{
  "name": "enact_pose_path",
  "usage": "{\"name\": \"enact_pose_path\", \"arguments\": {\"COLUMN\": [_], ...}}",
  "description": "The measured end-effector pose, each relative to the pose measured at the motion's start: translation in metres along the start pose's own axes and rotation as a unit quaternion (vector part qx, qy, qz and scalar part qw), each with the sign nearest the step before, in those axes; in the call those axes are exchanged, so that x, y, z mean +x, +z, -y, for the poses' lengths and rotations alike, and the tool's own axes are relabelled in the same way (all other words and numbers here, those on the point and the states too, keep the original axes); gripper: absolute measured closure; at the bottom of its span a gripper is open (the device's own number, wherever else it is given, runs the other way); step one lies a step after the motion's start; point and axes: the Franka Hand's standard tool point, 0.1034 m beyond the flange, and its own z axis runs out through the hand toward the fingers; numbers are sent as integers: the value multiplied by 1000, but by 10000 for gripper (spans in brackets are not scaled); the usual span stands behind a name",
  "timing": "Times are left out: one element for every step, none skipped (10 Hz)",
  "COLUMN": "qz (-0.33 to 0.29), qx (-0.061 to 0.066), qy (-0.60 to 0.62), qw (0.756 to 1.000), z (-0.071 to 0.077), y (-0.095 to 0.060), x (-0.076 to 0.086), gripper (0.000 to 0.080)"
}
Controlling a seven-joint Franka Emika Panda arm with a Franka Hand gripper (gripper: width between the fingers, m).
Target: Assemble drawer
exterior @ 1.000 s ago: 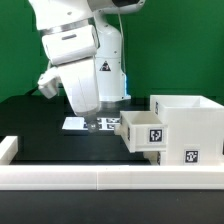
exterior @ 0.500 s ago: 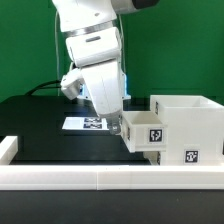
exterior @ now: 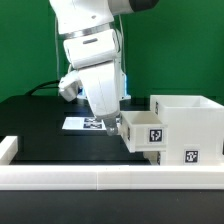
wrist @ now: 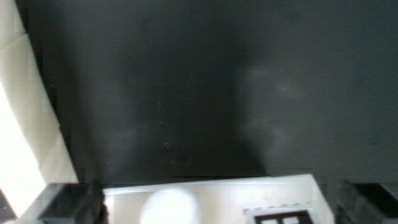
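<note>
The drawer's tall white casing (exterior: 186,125) stands at the exterior view's right, with tags on its front. One small white tray (exterior: 146,131) sticks out of its side toward the exterior view's left and carries a tag. My gripper (exterior: 113,122) hangs at the tray's outer end. In the wrist view the gripper (wrist: 214,206) is open. Its dark fingers (wrist: 63,205) stand on either side of the white tray (wrist: 187,200), which shows a tag corner. I cannot tell whether they touch it. A second tray is in view below the first.
The marker board (exterior: 80,124) lies on the black table behind the gripper. The long low white rail (exterior: 100,176) runs along the front edge and up the exterior view's left; it also shows in the wrist view (wrist: 22,110).
The arm has moved toward the exterior view's right, and the gripper has come down to the tray's outer end. In the last half second it barely moved.
</note>
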Motion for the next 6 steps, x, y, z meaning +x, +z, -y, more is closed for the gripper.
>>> {"name": "enact_pose_path", "arguments": {"qz": [-2,-3,-4,-4,-4,-4], "qx": [0,-1,-1,1,2,4], "qy": [-2,-1,0,-2,-4,-6], "qw": [1000,1000,1000,1000,1000,1000], "z": [-1,-1,-2,-3,-3,-3], "y": [2,3,4,5,5,7], "x": [6,12,18,25,29,35], "gripper": [151,151,151,151,151,151]}}
